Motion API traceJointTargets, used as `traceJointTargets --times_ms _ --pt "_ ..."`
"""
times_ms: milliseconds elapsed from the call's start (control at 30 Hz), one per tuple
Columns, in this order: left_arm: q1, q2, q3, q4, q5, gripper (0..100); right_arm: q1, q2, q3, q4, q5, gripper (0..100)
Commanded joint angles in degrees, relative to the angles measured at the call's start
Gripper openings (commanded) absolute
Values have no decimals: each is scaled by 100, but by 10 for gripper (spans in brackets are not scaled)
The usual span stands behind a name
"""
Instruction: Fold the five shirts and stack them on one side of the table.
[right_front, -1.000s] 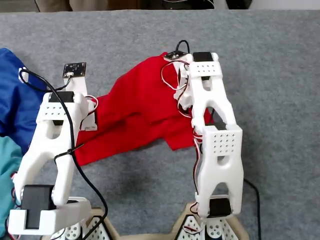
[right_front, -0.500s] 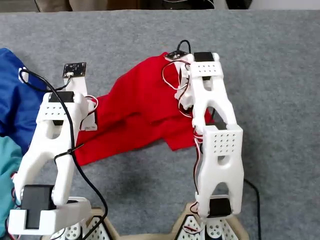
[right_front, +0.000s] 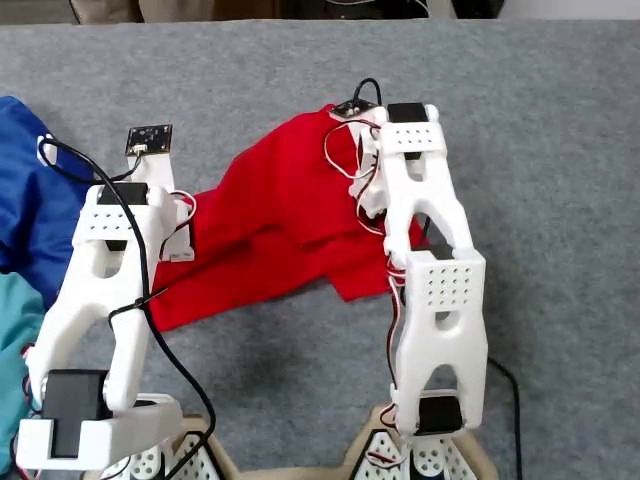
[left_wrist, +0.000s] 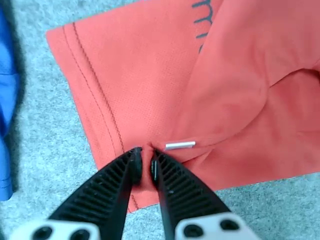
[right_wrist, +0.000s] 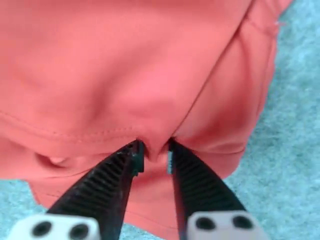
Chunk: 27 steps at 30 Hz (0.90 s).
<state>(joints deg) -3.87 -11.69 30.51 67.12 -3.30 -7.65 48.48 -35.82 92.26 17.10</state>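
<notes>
Compared with half a second ago nothing has visibly moved; against one second ago only the right arm's wrist stands very slightly more to the right, and the cloth lies the same. The red shirt (right_front: 280, 230) is in the middle of the grey tabletop (right_front: 560, 150), crumpled and partly doubled over itself. Its long axis runs on a diagonal, from the near left, beside the left arm, to the far right, at the right arm's wrist. A stitched hem edge is at the near-left end. The left claw (left_wrist: 145, 162) is nearly pressed together and pinches a small ridge of the red shirt (left_wrist: 150, 75) just beside that hem. The right claw (right_wrist: 154, 150) is also almost closed, and it pinches a fold of the red shirt (right_wrist: 125, 60) at a seam on the right side of the garment. A blue shirt (right_front: 25, 200) lies at the left edge of the tabletop, apart from the red one, and a teal shirt (right_front: 12, 330) lies nearer on the same side, touching the blue one.
</notes>
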Motion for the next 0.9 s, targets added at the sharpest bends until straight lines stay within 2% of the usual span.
traceJointTargets --times_ms 0,233,433,867 --pt "62 -154 -44 -26 44 19 -101 -479 -295 35 79 124" --pt "62 -154 -44 -44 44 19 -101 -479 -295 35 62 121" --pt "62 -154 -53 -44 44 19 -101 -505 -303 35 53 30" --pt "62 -154 -53 -44 44 19 -92 -488 -831 220 79 30"
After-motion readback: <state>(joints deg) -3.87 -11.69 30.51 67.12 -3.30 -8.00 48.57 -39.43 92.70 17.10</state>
